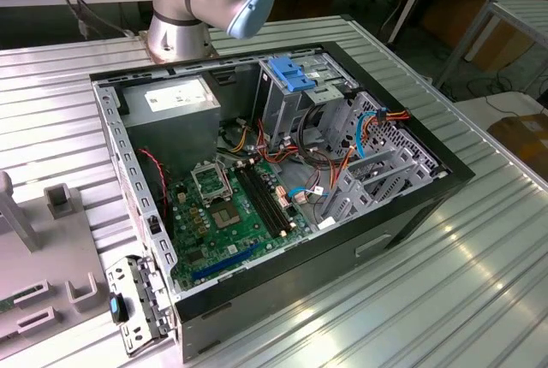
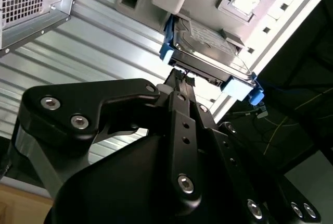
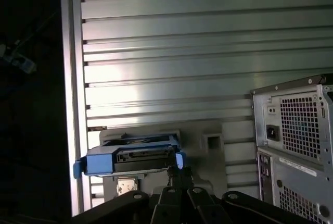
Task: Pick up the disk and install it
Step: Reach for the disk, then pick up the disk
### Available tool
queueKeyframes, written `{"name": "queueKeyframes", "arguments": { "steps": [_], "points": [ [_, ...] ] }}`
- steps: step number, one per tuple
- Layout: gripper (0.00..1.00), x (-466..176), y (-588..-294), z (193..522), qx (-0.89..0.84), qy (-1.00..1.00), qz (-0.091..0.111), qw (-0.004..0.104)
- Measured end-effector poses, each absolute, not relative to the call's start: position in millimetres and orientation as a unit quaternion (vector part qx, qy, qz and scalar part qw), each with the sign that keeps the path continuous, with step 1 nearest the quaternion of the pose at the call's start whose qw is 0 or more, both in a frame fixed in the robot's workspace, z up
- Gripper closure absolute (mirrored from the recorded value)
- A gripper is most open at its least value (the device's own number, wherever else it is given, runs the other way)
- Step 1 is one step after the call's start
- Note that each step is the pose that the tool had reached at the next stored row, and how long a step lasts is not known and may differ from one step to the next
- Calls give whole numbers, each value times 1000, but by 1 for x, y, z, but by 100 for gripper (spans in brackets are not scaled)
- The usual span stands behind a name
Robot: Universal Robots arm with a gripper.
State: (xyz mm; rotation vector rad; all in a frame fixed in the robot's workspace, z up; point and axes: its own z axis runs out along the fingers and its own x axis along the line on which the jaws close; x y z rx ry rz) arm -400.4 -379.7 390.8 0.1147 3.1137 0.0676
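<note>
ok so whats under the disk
A pale grey fixture plate on the ribbed metal table lies beneath the disk. The disk hangs from the gripper above the plate, so the two do not touch.

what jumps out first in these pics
In the exterior view, an open computer case sits on a ribbed table, its green motherboard exposed. In the second wrist view, the blue-framed disk lies just ahead of the black end effector, right at its edge.

The disk (image 3: pixel 132 157) hangs from the gripper above a grey holder (image 3: pixel 210 140) atop the ribbed metal table (image 3: pixel 182 52). The gripper (image 3: pixel 177 172) sits at the disk's five o'clock corner; a computer case (image 3: pixel 296 130) stands apart at three o'clock.
</note>
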Motion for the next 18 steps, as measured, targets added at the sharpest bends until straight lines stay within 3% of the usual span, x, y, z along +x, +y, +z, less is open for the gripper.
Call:
{"name": "queueKeyframes", "arguments": {
  "steps": [9,18],
  "points": [
    [89,-456,-380,390,36,999,22,13],
    [89,-459,-380,390,36,999,22,13]
  ]
}}
